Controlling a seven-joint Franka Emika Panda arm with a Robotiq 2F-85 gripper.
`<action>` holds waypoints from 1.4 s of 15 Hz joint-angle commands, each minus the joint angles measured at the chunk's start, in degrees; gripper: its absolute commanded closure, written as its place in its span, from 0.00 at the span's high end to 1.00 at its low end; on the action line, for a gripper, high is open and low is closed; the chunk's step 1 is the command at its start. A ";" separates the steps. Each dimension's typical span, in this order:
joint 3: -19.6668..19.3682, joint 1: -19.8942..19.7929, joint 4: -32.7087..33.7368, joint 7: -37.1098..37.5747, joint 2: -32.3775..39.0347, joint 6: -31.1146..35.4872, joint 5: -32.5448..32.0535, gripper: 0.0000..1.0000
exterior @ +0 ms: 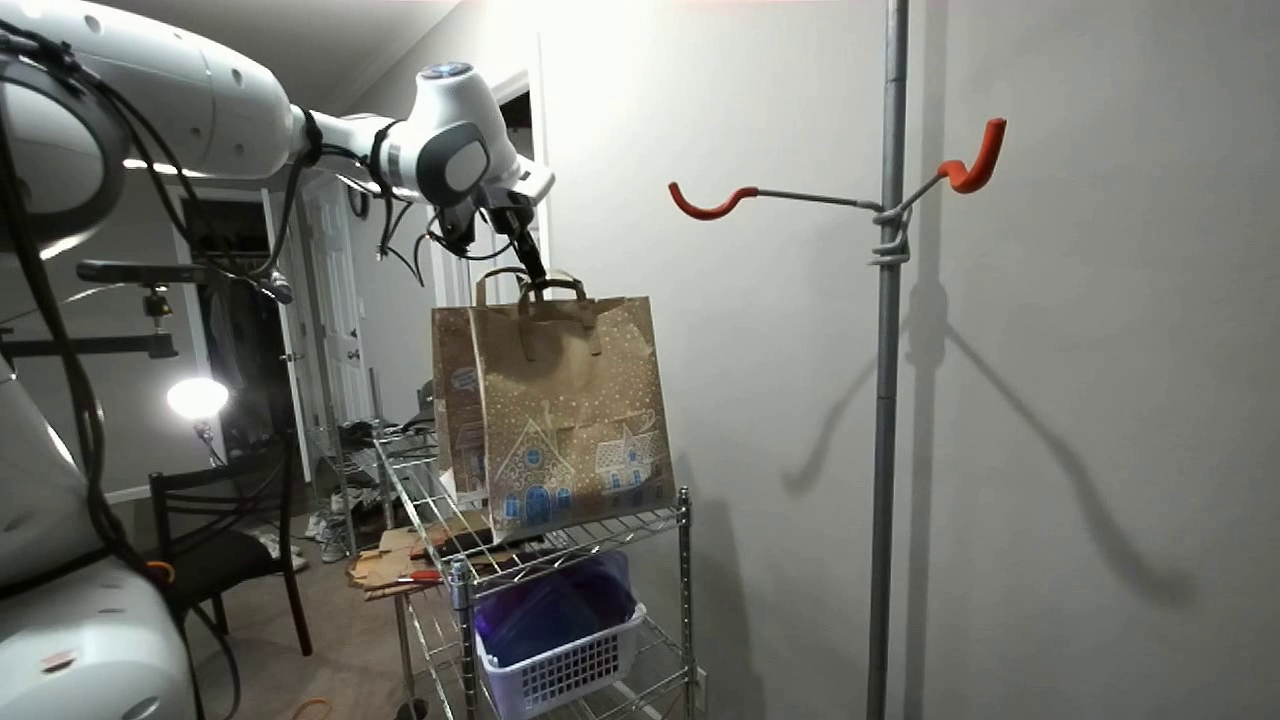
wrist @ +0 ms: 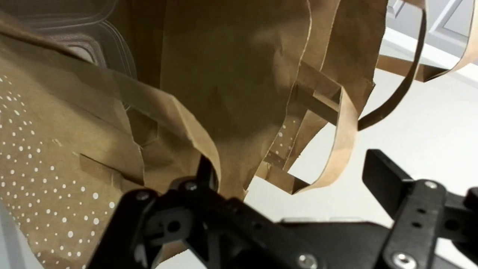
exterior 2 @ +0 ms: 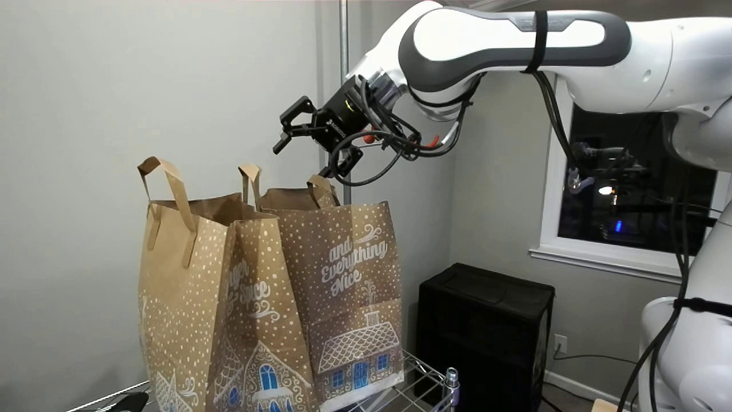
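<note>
My gripper (exterior 2: 302, 157) is open, with its two fingers wide apart at the top of a brown paper bag (exterior 2: 357, 263) printed "and Everything Nice". In the wrist view, one finger of the gripper (wrist: 293, 173) reaches under a paper handle (wrist: 179, 112), partly hidden by it; whether they touch is unclear. The other finger is in free air, apart from another upright paper handle (wrist: 345, 142). A clear plastic container (wrist: 86, 41) shows inside the bag. A second brown paper bag (exterior 2: 177, 274) stands beside the first. In an exterior view, a bag (exterior: 570, 400) stands below the gripper (exterior: 535, 278).
The bags stand on a wire shelf rack (exterior: 600, 535). A lilac basket (exterior: 575, 665) is on the lower shelf. A metal pole (exterior: 888, 330) with orange-tipped hooks (exterior: 975, 165) stands by the wall. A black box (exterior 2: 483, 332), a chair (exterior: 225, 540) and cardboard pieces (exterior: 390, 560) are nearby.
</note>
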 commanded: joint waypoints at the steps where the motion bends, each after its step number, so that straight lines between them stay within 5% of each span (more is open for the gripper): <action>1: 0.49 -0.04 -0.94 -1.30 -0.22 1.35 0.48 1.00; 8: 0.79 -1.22 0.94 0.33 3.51 3.29 -2.18 1.00; 15: 0.17 0.36 3.04 -1.41 5.31 8.58 2.09 1.00; 21: 1.45 1.80 5.40 -2.33 7.70 5.20 -0.35 1.00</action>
